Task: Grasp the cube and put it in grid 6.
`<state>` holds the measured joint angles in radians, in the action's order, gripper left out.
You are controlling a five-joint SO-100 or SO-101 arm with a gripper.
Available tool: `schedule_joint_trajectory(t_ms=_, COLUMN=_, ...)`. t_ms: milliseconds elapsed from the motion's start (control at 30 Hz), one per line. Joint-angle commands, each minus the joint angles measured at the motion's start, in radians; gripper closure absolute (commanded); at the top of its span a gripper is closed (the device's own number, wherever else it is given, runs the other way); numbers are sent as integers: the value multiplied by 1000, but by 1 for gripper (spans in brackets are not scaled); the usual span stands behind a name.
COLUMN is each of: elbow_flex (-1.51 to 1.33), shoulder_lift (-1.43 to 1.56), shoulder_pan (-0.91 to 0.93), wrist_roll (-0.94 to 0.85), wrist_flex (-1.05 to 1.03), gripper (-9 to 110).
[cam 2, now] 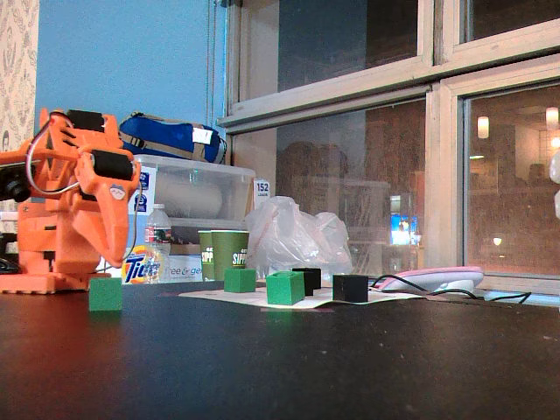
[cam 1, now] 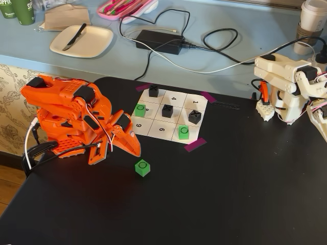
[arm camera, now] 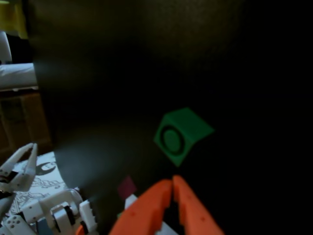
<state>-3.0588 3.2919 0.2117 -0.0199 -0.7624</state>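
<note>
A loose green cube (cam 1: 142,167) with a black ring on top sits on the black table, off the paper sheet and in front of it. It also shows in the other fixed view (cam 2: 105,294) and in the wrist view (arm camera: 181,134). My orange gripper (cam 1: 134,148) is shut and empty, just left of and behind this cube, a little above the table; its tips meet in the wrist view (arm camera: 172,180). Grid 6 (cam 1: 161,129) is a bare cell in the sheet's front row. Two more green cubes (cam 1: 140,109) (cam 1: 184,131) and three black cubes (cam 1: 167,110) stand on other cells.
A white robot arm (cam 1: 291,92) stands at the table's right back. Behind the table a counter holds a power adapter (cam 1: 158,40) with cables, a plate (cam 1: 82,41) and cups. Purple tape (cam 1: 194,145) pins the sheet's corners.
</note>
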Motion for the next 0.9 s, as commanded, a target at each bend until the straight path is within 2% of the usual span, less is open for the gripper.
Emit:
schedule_joint_trajectory(t_ms=0, elbow_flex=-74, shoulder_lift=8, shoulder_pan=2, wrist_roll=-3, wrist_flex=20, gripper=101)
schedule_joint_trajectory(t_ms=367, elbow_flex=-74, shoulder_lift=8, shoulder_pan=-5, wrist_roll=-11, wrist_flex=20, gripper=101)
schedule_joint_trajectory(t_ms=600, elbow_flex=-74, shoulder_lift=9, shoulder_pan=-101, wrist_roll=-146, wrist_flex=11, gripper=100)
schedule_joint_trajectory(t_ms=700, elbow_flex=-74, shoulder_lift=11, shoulder_pan=-181, wrist_roll=-308, wrist_flex=-12, gripper=98)
schedule_joint_trajectory(t_ms=867, elbow_flex=-74, shoulder_lift=11, shoulder_pan=-230, wrist_roll=-440, wrist_flex=-57, gripper=101)
